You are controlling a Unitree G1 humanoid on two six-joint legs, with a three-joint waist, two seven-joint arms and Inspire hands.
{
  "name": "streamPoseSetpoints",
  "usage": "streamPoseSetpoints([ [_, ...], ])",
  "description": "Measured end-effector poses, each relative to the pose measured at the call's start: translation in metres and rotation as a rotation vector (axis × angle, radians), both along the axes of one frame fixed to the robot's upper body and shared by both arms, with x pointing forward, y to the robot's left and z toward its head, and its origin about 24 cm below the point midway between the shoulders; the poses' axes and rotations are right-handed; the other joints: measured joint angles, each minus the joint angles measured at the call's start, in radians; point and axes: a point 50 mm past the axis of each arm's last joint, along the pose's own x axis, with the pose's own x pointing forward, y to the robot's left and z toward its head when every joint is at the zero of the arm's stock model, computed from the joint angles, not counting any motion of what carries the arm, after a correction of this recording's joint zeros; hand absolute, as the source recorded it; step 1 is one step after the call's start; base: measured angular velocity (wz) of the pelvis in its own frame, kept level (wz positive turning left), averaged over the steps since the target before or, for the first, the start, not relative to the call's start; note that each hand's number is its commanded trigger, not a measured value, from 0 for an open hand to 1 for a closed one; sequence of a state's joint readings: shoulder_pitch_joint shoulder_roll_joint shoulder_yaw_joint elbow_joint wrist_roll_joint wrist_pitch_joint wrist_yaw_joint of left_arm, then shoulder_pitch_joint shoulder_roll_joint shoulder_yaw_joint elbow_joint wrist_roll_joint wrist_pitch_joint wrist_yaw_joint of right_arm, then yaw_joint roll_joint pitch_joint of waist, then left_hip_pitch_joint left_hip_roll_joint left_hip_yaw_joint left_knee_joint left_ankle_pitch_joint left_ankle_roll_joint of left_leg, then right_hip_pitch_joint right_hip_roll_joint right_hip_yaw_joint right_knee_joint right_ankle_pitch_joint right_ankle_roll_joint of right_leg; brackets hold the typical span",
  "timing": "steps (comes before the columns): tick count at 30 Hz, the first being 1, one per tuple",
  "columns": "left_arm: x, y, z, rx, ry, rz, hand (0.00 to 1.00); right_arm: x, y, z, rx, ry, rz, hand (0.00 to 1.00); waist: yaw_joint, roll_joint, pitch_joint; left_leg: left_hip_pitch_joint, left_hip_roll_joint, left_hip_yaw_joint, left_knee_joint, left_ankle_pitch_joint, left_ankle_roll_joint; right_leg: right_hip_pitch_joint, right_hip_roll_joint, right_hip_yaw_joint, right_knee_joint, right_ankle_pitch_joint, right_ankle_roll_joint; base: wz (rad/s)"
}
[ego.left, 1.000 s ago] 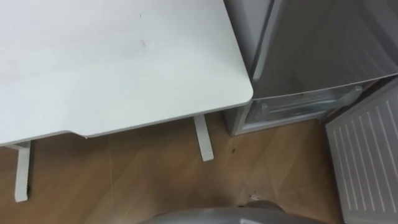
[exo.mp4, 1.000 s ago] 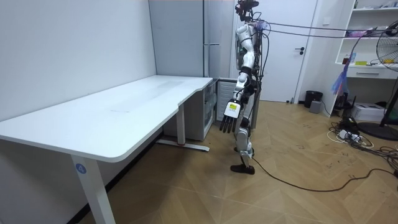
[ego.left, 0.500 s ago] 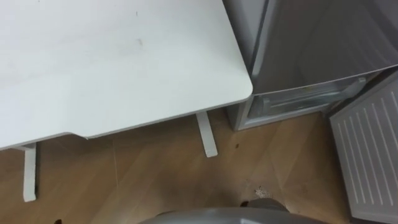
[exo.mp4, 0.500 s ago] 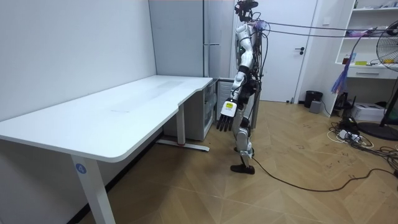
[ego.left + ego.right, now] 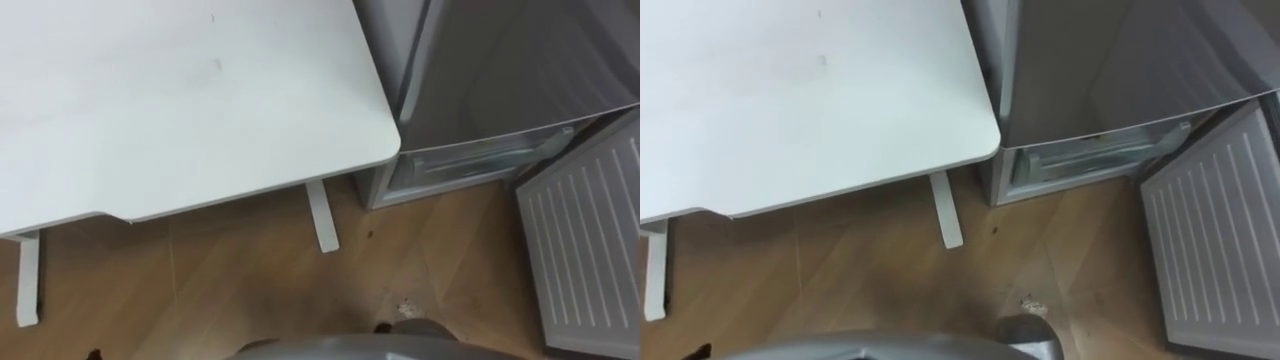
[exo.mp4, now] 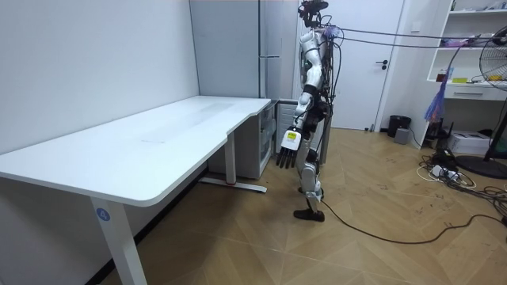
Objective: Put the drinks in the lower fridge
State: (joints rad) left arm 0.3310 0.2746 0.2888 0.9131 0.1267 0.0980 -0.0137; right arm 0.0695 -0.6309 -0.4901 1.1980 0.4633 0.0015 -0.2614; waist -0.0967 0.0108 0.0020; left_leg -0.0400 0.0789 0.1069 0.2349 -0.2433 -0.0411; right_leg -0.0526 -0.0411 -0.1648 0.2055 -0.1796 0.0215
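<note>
The grey fridge (image 5: 520, 70) stands just past the corner of the white table (image 5: 180, 100). Its lower compartment (image 5: 470, 165) is open, with a pale drawer front showing inside. The lower door (image 5: 585, 250) is swung out to the right, its ribbed white inner side facing left. In the room view I stand on the wooden floor right by the fridge (image 6: 269, 71), facing it and the table end. My left hand (image 6: 287, 149) hangs at my side with straight fingers and holds nothing. No drink can be seen on the table or in the compartment.
The table (image 6: 158, 142) runs along the wall to my left on white legs (image 5: 320, 215). Behind me are a door, shelves, a standing fan (image 6: 495, 87) and cables on the floor (image 6: 444, 170). Bare wood floor lies between me and the fridge.
My left hand has swung a little forward, toward the fridge. The eye view has shifted slightly; nothing on the table or at the fridge has moved.
</note>
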Motion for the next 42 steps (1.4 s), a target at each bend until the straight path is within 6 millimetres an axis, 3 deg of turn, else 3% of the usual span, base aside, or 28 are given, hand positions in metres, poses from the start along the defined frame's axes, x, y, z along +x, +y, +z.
streamPoseSetpoints([
  [2, 0.002, 0.001, 0.001, 0.003, -0.005, -0.008, 0.0, -0.004, 0.007, -0.008, 0.035, 0.0, 0.023, 0.0, 0.006, -0.01, -0.0032, 0.001, 0.002, 0.005, 0.001, 0.0, 0.0, 0.0, 0.002, 0.002, -0.001, 0.001, -0.001, -0.05],
  [8, 0.001, -0.002, -0.002, -0.006, 0.024, -0.035, 0.0, -0.017, 0.04, -0.035, 0.152, 0.018, 0.165, 0.0, 0.022, -0.067, 0.0006, 0.03, 0.012, 0.03, -0.001, -0.004, -0.005, 0.02, 0.011, 0.023, -0.004, 0.004, -0.006, -0.1],
  [13, 0.009, -0.012, -0.007, -0.03, 0.045, -0.106, 0.0, -0.025, 0.056, -0.04, 0.171, -0.015, 0.248, 0.0, 0.022, -0.068, 0.0008, 0.043, 0.018, 0.033, -0.015, -0.006, -0.006, 0.042, 0.021, 0.026, -0.035, 0.029, -0.008, -0.06],
  [20, 0.011, -0.029, -0.017, -0.068, 0.102, -0.164, 0.0, -0.026, 0.083, -0.043, 0.184, -0.1, 0.331, 0.0, 0.04, -0.069, 0.001, 0.073, 0.032, 0.077, -0.029, -0.006, -0.012, 0.045, 0.032, 0.024, -0.035, 0.048, -0.016, -0.2],
  [24, 0.013, -0.039, -0.02, -0.077, 0.133, -0.224, 0.0, -0.02, 0.096, -0.044, 0.209, -0.18, 0.324, 0.0, 0.04, -0.078, 0.0017, 0.072, 0.032, 0.092, -0.028, -0.006, -0.012, 0.038, 0.031, 0.026, -0.035, 0.056, -0.015, -0.11],
  [34, 0.017, -0.039, -0.021, -0.069, 0.139, -0.223, 0.0, 0.012, 0.127, -0.044, 0.328, -0.346, 0.405, 0.0, 0.049, -0.103, 0.0039, 0.062, 0.038, 0.131, -0.006, -0.011, -0.003, 0.014, 0.031, 0.023, -0.028, 0.086, -0.014, -0.14],
  [40, 0.012, -0.044, -0.023, -0.087, 0.178, -0.239, 0.0, 0.037, 0.161, -0.042, 0.586, -0.69, 0.368, 0.0, 0.078, -0.105, 0.004, 0.049, 0.033, 0.138, 0.006, -0.015, -0.002, -0.005, 0.023, 0.022, -0.018, 0.094, -0.014, -0.07],
  [42, 0.013, -0.047, -0.023, -0.093, 0.175, -0.243, 0.0, 0.051, 0.188, -0.042, 0.732, -0.814, 0.41, 0.0, 0.107, -0.102, 0.0027, 0.045, 0.033, 0.134, 0.012, -0.016, 0.0, -0.006, 0.025, 0.021, -0.019, 0.093, -0.014, 0.02],
])
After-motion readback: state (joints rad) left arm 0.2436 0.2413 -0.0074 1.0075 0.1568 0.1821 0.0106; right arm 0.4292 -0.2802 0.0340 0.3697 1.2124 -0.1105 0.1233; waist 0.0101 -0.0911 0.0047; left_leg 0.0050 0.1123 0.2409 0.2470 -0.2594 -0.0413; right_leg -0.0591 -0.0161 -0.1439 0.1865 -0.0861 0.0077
